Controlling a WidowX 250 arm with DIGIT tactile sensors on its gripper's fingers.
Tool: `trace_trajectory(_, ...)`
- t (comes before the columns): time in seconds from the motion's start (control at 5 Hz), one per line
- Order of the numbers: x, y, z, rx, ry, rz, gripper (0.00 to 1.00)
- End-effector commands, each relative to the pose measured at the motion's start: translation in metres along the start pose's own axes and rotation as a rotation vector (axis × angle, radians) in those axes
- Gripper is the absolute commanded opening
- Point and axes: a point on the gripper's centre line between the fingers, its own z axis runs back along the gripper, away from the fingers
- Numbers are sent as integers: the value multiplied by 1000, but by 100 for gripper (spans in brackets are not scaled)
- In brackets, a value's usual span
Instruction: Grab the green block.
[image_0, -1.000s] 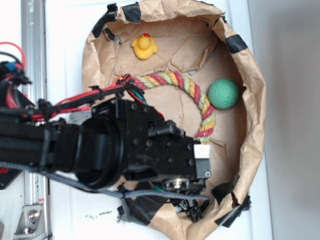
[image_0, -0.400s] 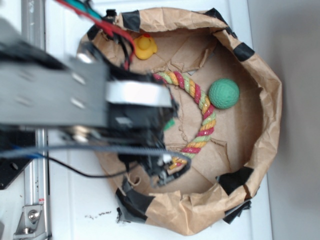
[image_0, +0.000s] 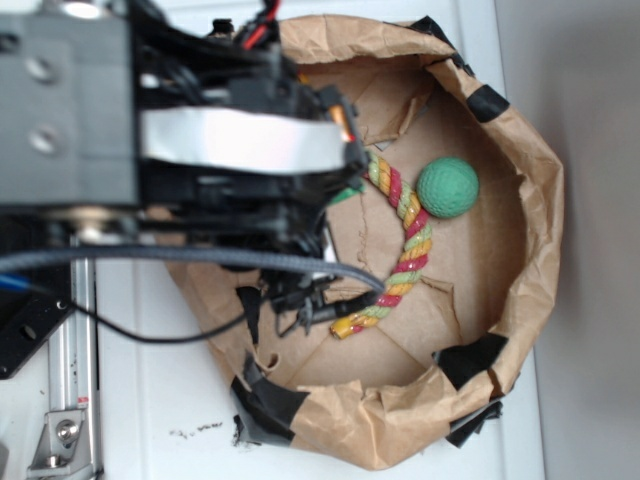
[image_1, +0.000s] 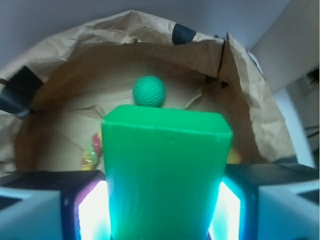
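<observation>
The green block sits right between the two sides of the pincer. The pincer is squeezed onto it, one glowing pad pressed on each long side. The block's long way points straight out from the pincer, toward the green ball at the far side of the paper bag. So the block is not off to one side; it is already in the grip, and I think the grab is as good as done.

From the side of the room, only a small bit of green peeks out under the big black arm. It looks held up above the bag's floor, but I cannot be sure how high.

A striped rope curls across the bag's floor, and the ball lies just beside it. The bag stands on a white table.

I can see no words or labels anywhere.
</observation>
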Motion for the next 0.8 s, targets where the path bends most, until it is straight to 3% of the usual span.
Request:
trace_trajectory(0.0, 15, -10, -3, 11, -48, -104, 0)
trace_trajectory(0.6, 14, -10, -8, -42, -48, -80, 0)
